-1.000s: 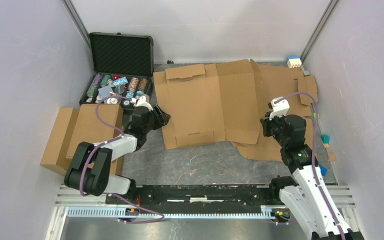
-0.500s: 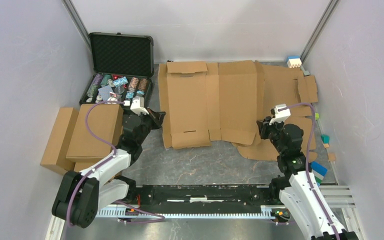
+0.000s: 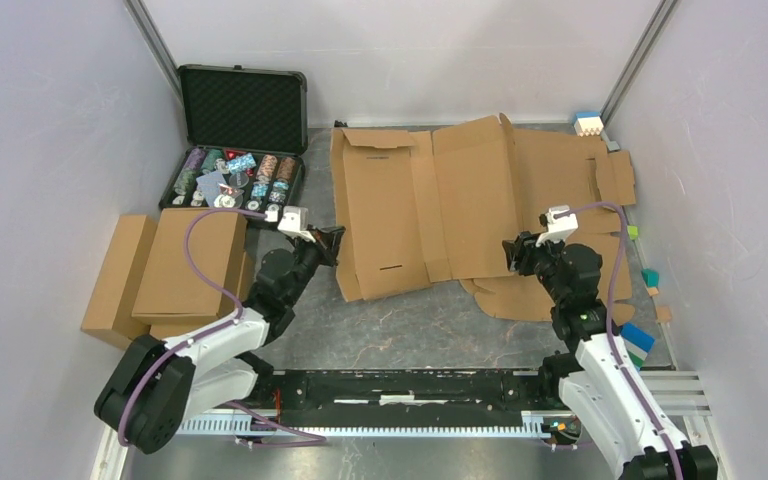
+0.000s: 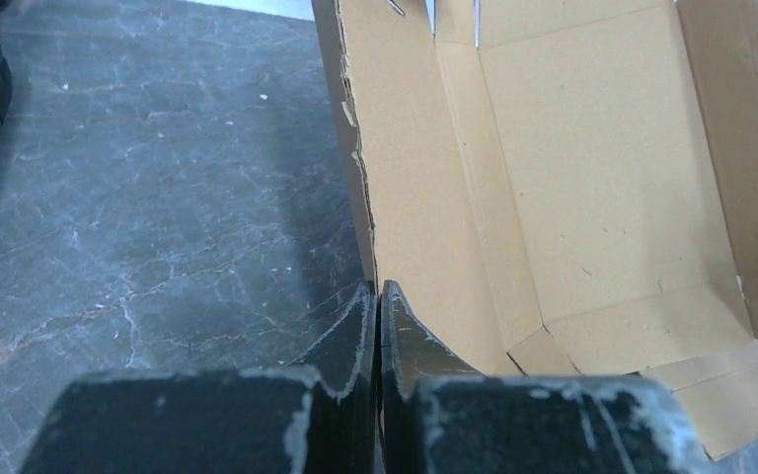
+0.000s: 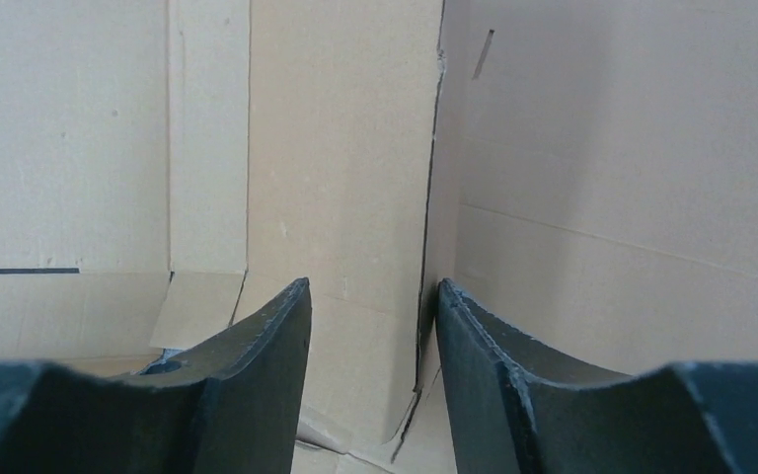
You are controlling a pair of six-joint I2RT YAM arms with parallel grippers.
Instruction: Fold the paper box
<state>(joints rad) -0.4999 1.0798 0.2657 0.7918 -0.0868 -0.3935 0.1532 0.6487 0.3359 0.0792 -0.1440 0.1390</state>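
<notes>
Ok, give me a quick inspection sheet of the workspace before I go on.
Surface: grey marbled table, no spills seen.
Job's things: paper box unfolded, left edge lifted.
Clutter: open poker chip case, folded boxes, spare cardboard sheets, coloured blocks.
Pincers: left pincer shut on the paper box's left edge; right pincer open at its right flap.
Cables: purple cables along both arms, untangled.
Surroundings: plain walls, nothing else seen.
</notes>
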